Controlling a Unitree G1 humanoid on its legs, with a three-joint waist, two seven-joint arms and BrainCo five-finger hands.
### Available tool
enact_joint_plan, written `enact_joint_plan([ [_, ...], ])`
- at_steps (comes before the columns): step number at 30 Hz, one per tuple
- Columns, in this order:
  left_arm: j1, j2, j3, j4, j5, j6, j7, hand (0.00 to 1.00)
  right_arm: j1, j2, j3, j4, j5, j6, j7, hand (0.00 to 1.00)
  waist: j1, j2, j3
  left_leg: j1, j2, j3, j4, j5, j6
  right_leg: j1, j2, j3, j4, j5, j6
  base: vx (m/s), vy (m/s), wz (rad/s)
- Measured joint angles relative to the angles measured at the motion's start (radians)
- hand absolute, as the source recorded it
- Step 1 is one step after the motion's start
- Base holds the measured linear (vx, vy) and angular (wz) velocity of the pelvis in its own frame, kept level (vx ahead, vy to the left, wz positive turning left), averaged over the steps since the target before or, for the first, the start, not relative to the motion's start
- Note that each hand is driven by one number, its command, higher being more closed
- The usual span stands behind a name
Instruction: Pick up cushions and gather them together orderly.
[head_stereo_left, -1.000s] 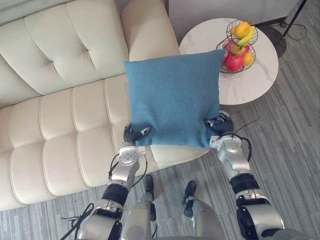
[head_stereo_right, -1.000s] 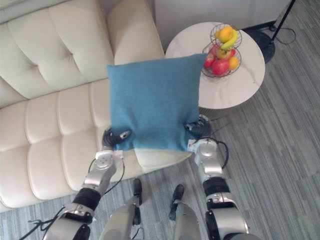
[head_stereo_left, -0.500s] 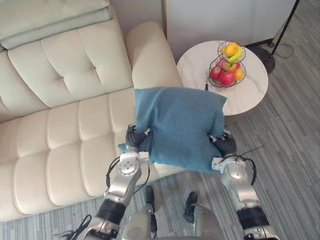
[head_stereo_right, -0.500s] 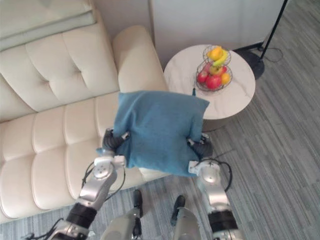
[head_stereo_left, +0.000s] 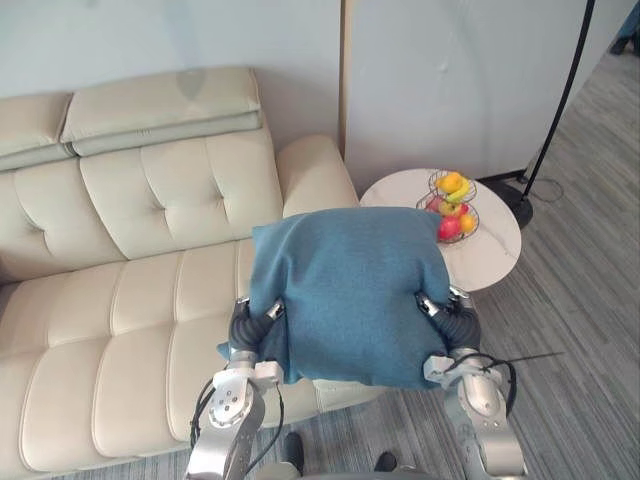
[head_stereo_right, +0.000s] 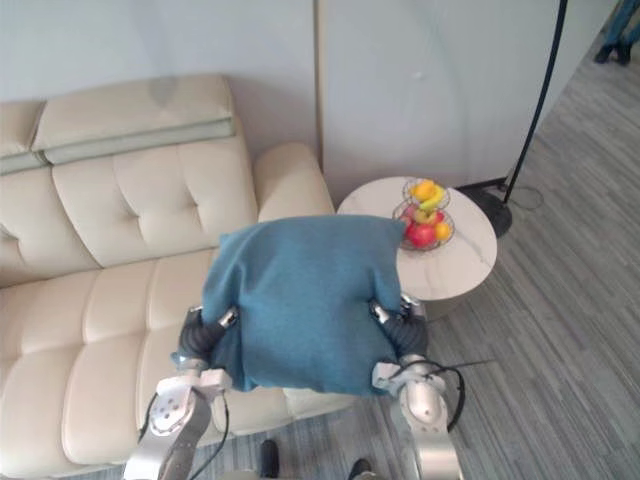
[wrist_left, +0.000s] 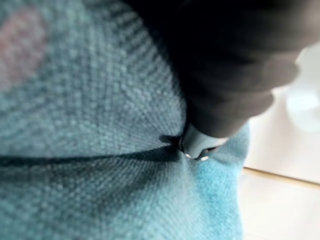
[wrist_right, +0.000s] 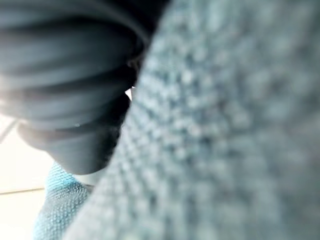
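A blue cushion (head_stereo_left: 350, 295) hangs in the air between my two hands, over the right end of the cream sofa (head_stereo_left: 120, 300). My left hand (head_stereo_left: 250, 325) grips its left edge and my right hand (head_stereo_left: 455, 320) its right edge, fingers curled into the cloth. The cushion bulges between both hands and hides most of their fingers. In the left wrist view a silver finger (wrist_left: 200, 145) presses into the blue weave (wrist_left: 90, 150). The right wrist view has the same cloth (wrist_right: 225, 125) lying against the hand's dark cover (wrist_right: 65, 100).
A round white side table (head_stereo_left: 495, 255) stands right of the sofa arm and carries a wire basket of fruit (head_stereo_left: 452, 205). A black floor lamp pole (head_stereo_left: 562, 95) rises behind it. Grey striped floor (head_stereo_left: 580, 330) runs along the right.
The whole picture has shifted as the camera drew back and up, bringing the wall and sofa back into view. The cushion has gone from spread out flat beyond my hands to bulging between them with its lower part hanging down, still held by both.
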Motion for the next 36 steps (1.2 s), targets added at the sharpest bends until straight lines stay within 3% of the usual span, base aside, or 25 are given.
enact_joint_plan([
  [4,0.019,-0.001,-0.008,0.000,0.000,0.000,0.000,1.00,0.022,0.002,0.006,0.000,-0.017,-0.012,-0.009,1.00,0.001,-0.004,0.005,-0.101,0.001,-0.066,0.180,-0.066,-0.002,0.024,-0.010,-0.066,0.009,-0.006,0.004,-0.04,0.010,0.45],
  [6,0.017,-0.007,-0.010,0.001,0.000,0.000,0.000,1.00,0.021,-0.003,0.002,0.007,-0.021,-0.020,-0.021,1.00,-0.001,0.000,0.008,-0.148,0.001,-0.097,0.192,-0.083,-0.009,0.019,-0.016,-0.126,0.009,-0.006,0.002,-0.08,0.019,0.91],
  [8,0.002,-0.009,-0.035,0.030,-0.001,-0.002,-0.001,1.00,0.020,-0.012,-0.029,0.018,-0.050,-0.021,-0.034,1.00,-0.006,-0.013,0.016,-0.186,0.052,0.068,0.213,-0.108,0.016,0.022,-0.058,-0.214,0.000,-0.001,0.001,-0.07,0.074,1.01],
  [10,-0.024,-0.012,-0.055,0.086,-0.009,-0.001,-0.002,1.00,-0.013,-0.027,-0.051,0.067,-0.058,-0.022,-0.053,1.00,-0.011,-0.015,0.018,-0.212,0.097,0.151,0.244,-0.096,0.043,0.019,-0.109,-0.252,0.008,0.007,0.014,-0.04,0.187,0.81],
  [12,-0.032,-0.021,-0.066,0.119,-0.022,-0.001,-0.002,1.00,-0.047,-0.045,-0.061,0.120,-0.080,-0.021,-0.066,1.00,-0.012,-0.010,0.014,-0.213,0.160,0.189,0.252,-0.087,0.039,0.019,-0.151,-0.260,0.003,0.031,0.051,-0.02,0.307,0.41],
  [14,-0.032,-0.037,-0.078,0.139,-0.023,-0.001,-0.002,1.00,-0.054,-0.063,-0.075,0.162,-0.092,-0.020,-0.071,1.00,-0.015,0.012,0.004,-0.209,0.228,0.204,0.246,-0.064,0.011,0.022,-0.180,-0.262,-0.012,0.072,0.104,0.08,0.515,0.18],
  [15,-0.037,-0.045,-0.096,0.158,-0.023,-0.001,-0.002,1.00,-0.054,-0.071,-0.096,0.177,-0.093,-0.016,-0.077,1.00,-0.017,0.037,-0.006,-0.193,0.255,0.229,0.230,-0.005,-0.083,0.032,-0.190,-0.262,-0.033,0.105,0.151,0.10,0.408,0.21],
  [16,-0.048,-0.038,-0.100,0.172,-0.025,-0.001,-0.002,1.00,-0.057,-0.062,-0.103,0.189,-0.094,-0.014,-0.081,1.00,-0.022,0.029,-0.007,-0.196,0.236,0.229,0.233,-0.004,-0.111,0.040,-0.213,-0.262,-0.042,0.120,0.156,0.09,0.409,0.36],
  [18,-0.090,-0.006,-0.104,0.222,-0.039,0.000,-0.003,1.00,-0.055,-0.015,-0.117,0.213,-0.096,0.006,-0.090,1.00,-0.036,-0.028,0.006,-0.206,0.154,0.229,0.274,-0.047,-0.048,0.072,-0.272,-0.252,-0.113,0.261,0.132,0.08,0.425,0.37],
  [20,-0.094,0.010,-0.105,0.235,-0.040,0.002,-0.003,1.00,-0.053,0.010,-0.126,0.215,-0.114,0.023,-0.091,1.00,-0.032,-0.036,0.014,-0.233,0.140,0.219,0.404,-0.149,-0.010,0.076,-0.314,-0.227,-0.079,0.375,0.132,0.13,0.639,0.12],
  [21,-0.094,0.010,-0.107,0.239,-0.040,0.002,-0.005,1.00,-0.051,0.011,-0.128,0.219,-0.128,0.025,-0.092,1.00,-0.030,-0.037,0.016,-0.231,0.135,0.219,0.432,-0.176,-0.003,0.074,-0.333,-0.220,-0.052,0.390,0.131,0.13,0.645,0.02],
  [22,-0.095,0.010,-0.116,0.248,-0.041,0.003,-0.015,1.00,-0.056,0.010,-0.133,0.245,-0.135,0.025,-0.098,1.00,-0.028,-0.037,0.019,-0.216,0.113,0.228,0.478,-0.236,0.027,0.034,-0.394,-0.213,0.056,0.439,0.068,0.09,0.418,-0.07],
  [23,-0.095,0.011,-0.117,0.248,-0.040,0.003,-0.016,1.00,-0.065,0.008,-0.133,0.260,-0.134,0.026,-0.099,1.00,-0.026,-0.034,0.024,-0.204,0.106,0.239,0.476,-0.246,0.034,0.010,-0.413,-0.207,0.097,0.456,0.006,0.13,0.556,-0.18],
  [24,-0.098,0.014,-0.114,0.248,-0.039,0.002,-0.016,1.00,-0.087,0.005,-0.134,0.293,-0.134,0.027,-0.098,1.00,-0.030,-0.015,0.046,-0.173,0.106,0.241,0.468,-0.265,0.052,-0.081,-0.403,-0.098,0.302,0.309,-0.059,0.10,0.349,-0.13],
  [25,-0.102,0.014,-0.113,0.248,-0.039,0.003,-0.016,1.00,-0.085,0.012,-0.134,0.298,-0.134,0.028,-0.099,1.00,-0.043,-0.008,0.064,-0.130,0.091,0.240,0.432,-0.269,0.062,-0.139,-0.324,0.000,0.453,0.150,0.010,0.09,0.309,0.00],
  [27,-0.101,0.015,-0.113,0.248,-0.039,0.005,-0.016,1.00,-0.077,0.011,-0.135,0.298,-0.134,0.028,-0.099,1.00,-0.060,-0.010,0.072,-0.078,0.052,0.244,0.370,-0.257,0.082,-0.171,-0.218,0.048,0.511,0.020,0.041,0.09,0.255,0.27],
  [28,-0.103,0.016,-0.113,0.248,-0.038,0.008,-0.018,1.00,-0.077,0.009,-0.135,0.298,-0.133,0.028,-0.098,1.00,-0.069,-0.024,0.066,-0.044,0.006,0.255,0.310,-0.233,0.084,-0.183,-0.112,0.060,0.445,-0.048,0.049,0.12,0.228,0.24],
  [29,-0.104,0.015,-0.113,0.248,-0.037,0.010,-0.018,1.00,-0.078,0.009,-0.135,0.298,-0.133,0.028,-0.098,1.00,-0.068,-0.029,0.068,-0.029,-0.014,0.260,0.292,-0.230,0.085,-0.183,-0.085,0.047,0.410,-0.066,0.040,0.12,0.140,0.10],
  [30,-0.104,0.014,-0.114,0.248,-0.034,0.015,-0.018,1.00,-0.076,0.002,-0.135,0.298,-0.133,0.028,-0.098,1.00,-0.064,-0.032,0.068,-0.009,-0.043,0.265,0.272,-0.229,0.087,-0.178,-0.034,0.046,0.316,-0.093,0.007,0.14,0.092,-0.01],
  [31,-0.104,0.014,-0.114,0.247,-0.029,0.016,-0.018,1.00,-0.076,0.002,-0.135,0.298,-0.133,0.028,-0.098,1.00,-0.062,-0.030,0.066,-0.008,-0.049,0.264,0.271,-0.229,0.087,-0.173,-0.018,0.056,0.273,-0.095,-0.014,0.18,0.060,0.11],
  [32,-0.107,0.004,-0.114,0.247,-0.023,0.024,-0.018,1.00,-0.073,0.002,-0.135,0.297,-0.133,0.028,-0.100,1.00,-0.064,-0.013,0.066,-0.008,-0.052,0.243,0.278,-0.229,0.087,-0.140,0.004,0.062,0.211,-0.082,-0.053,0.19,0.050,0.13],
  [36,-0.099,0.002,-0.117,0.243,-0.010,0.034,-0.022,1.00,-0.016,0.010,-0.134,0.238,-0.133,0.029,-0.099,1.00,-0.054,-0.012,0.067,-0.006,-0.029,0.213,0.377,-0.229,0.085,-0.028,0.013,0.029,0.133,-0.069,-0.054,0.21,-0.005,0.37],
])
